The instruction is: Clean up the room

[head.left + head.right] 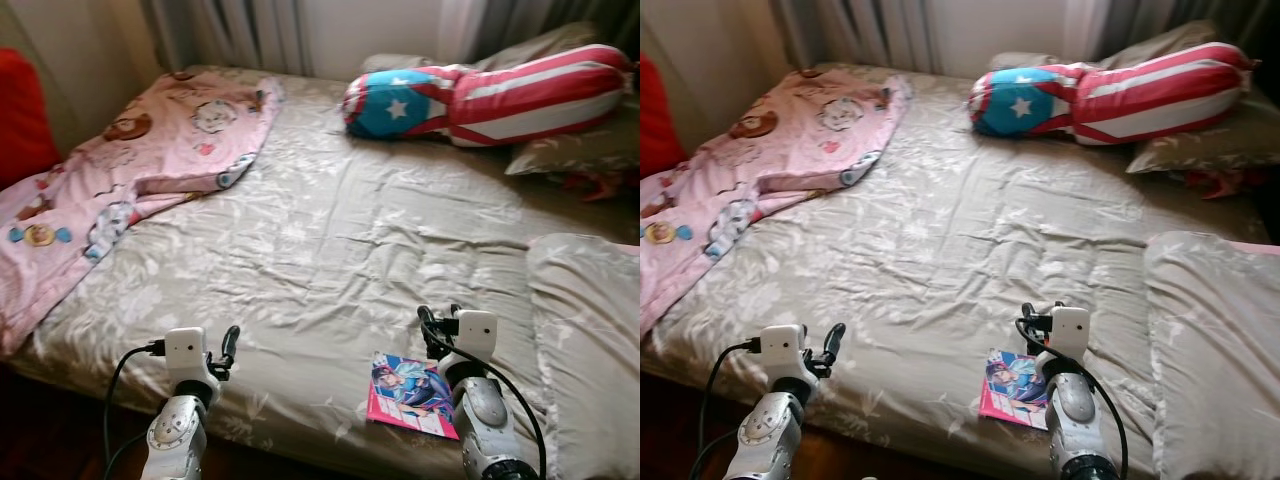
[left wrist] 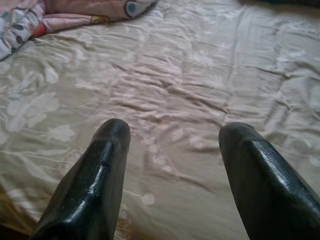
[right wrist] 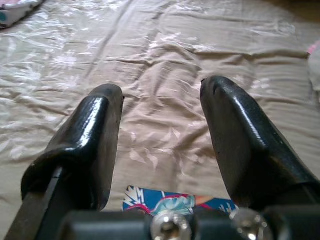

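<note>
Lying near the foot edge of the bed, a book with a bright cartoon cover rests flat on the beige floral sheet. The right gripper hovers just above the book's far edge, its two black fingers spread wide with nothing between them; the right wrist view shows the book's cover beneath them. The left gripper hangs over the sheet near the bed's front left edge, well apart from the book, its fingers also wide and holding nothing.

A pink blanket with cartoon prints lies rumpled across the far left corner and spills down the left side. A long striped cushion, red and white with a blue end bearing a white star, sits at the far side against a grey pillow. Another pillow in the sheet's fabric lies along the right side, near the right arm. Curtains hang behind the bed.
</note>
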`<state>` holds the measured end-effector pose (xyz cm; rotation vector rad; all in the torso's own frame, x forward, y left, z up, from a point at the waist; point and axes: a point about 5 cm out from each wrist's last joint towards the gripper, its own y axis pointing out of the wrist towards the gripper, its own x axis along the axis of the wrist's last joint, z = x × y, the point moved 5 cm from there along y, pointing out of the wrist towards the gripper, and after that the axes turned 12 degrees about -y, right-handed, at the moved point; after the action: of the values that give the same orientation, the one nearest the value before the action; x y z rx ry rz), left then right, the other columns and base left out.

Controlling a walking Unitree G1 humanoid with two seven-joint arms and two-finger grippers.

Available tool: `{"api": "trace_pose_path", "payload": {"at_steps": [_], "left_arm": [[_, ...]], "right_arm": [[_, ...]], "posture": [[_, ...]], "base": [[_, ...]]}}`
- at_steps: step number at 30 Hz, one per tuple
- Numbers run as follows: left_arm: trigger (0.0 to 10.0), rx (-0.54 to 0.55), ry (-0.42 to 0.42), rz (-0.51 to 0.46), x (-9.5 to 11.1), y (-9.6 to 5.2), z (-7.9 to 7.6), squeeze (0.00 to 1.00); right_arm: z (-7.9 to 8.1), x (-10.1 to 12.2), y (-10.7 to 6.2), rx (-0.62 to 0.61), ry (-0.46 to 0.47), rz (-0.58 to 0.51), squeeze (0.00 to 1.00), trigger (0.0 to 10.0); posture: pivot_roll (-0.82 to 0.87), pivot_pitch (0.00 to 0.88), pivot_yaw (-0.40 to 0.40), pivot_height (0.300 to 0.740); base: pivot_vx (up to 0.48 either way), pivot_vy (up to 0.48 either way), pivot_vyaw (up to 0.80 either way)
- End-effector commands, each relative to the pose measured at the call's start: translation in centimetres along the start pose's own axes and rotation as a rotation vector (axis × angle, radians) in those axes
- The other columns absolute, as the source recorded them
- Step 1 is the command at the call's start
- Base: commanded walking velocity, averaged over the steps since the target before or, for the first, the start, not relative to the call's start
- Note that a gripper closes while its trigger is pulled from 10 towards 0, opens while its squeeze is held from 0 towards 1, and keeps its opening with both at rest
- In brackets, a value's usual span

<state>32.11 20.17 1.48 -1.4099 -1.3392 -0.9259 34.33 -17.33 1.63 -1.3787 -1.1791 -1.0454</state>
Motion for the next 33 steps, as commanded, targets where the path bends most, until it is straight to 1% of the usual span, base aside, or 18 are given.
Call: {"api": "trace_pose_path", "payload": {"at_steps": [1, 7, 12, 22, 33], "left_arm": [[10.0, 0.006, -0.006, 0.016, -0.4, -0.15, 0.08, 0.0], [10.0, 0.009, -0.002, 0.016, -0.42, -0.18, 0.13, 0.0], [10.0, 0.008, -0.001, 0.016, -0.39, -0.15, 0.1, 0.0], [10.0, 0.009, 0.001, 0.019, -0.54, -0.32, 0.1, 0.0], [10.0, -0.002, 0.002, 0.022, -0.65, -0.4, -0.03, 0.0]], "right_arm": [[-0.62, -0.82, -0.34, -0.025, 0.019, 0.031, 0.0, 10.0], [-0.49, -0.75, -0.38, -0.03, 0.04, 0.024, 0.0, 10.0], [-0.36, -0.69, -0.35, -0.024, 0.035, 0.023, 0.0, 10.0], [-0.14, -0.85, -0.48, -0.021, 0.032, 0.026, 0.0, 10.0], [-0.25, -1.0, -0.6, -0.029, 0.029, 0.03, 0.0, 10.0]], "posture": [[-0.03, 0.173, -0.026, 0.726], [-0.02, 0.181, -0.025, 0.726], [-0.02, 0.181, -0.023, 0.726], [-0.02, 0.174, -0.019, 0.726], [-0.02, 0.159, -0.014, 0.726]], "base": [[0.0, 0.255, 0.0], [0.0, 0.298, 0.0], [0.0, 0.313, 0.0], [0.0, 0.48, 0.0], [0.0, 0.48, 0.0]]}}
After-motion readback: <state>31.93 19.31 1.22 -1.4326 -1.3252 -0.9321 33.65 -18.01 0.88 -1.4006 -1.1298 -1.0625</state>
